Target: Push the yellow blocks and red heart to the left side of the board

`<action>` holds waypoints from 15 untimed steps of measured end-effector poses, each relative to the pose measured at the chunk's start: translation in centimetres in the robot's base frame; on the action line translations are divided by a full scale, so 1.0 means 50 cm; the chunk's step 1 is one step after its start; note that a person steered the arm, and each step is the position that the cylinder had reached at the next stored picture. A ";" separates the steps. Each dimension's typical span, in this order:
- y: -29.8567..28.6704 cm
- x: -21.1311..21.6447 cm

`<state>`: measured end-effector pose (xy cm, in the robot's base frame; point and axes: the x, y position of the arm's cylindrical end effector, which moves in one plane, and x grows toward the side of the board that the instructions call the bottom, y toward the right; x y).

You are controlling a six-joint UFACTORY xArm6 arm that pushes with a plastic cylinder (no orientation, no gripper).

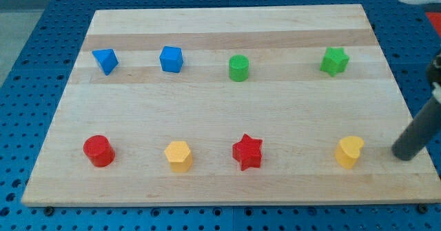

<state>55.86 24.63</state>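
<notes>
My tip (406,155) rests on the wooden board (227,107) at its near right edge, just right of the yellow heart (349,152) and apart from it; the rod carries no pincer. The yellow hexagon (178,155) sits near-left of centre, between the red cylinder (98,150) and red star (247,152).

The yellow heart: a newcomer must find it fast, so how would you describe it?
Start at the wooden board and follow its lower row of blocks to the view's right end. The last block there, just left of my tip, is the yellow heart. The yellow hexagon sits further left, between the red cylinder and red star.
</notes>
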 end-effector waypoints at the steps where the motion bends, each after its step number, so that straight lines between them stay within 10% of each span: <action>1: -0.073 0.003; 7: -0.381 0.007; 15: -0.501 0.027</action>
<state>57.23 -0.43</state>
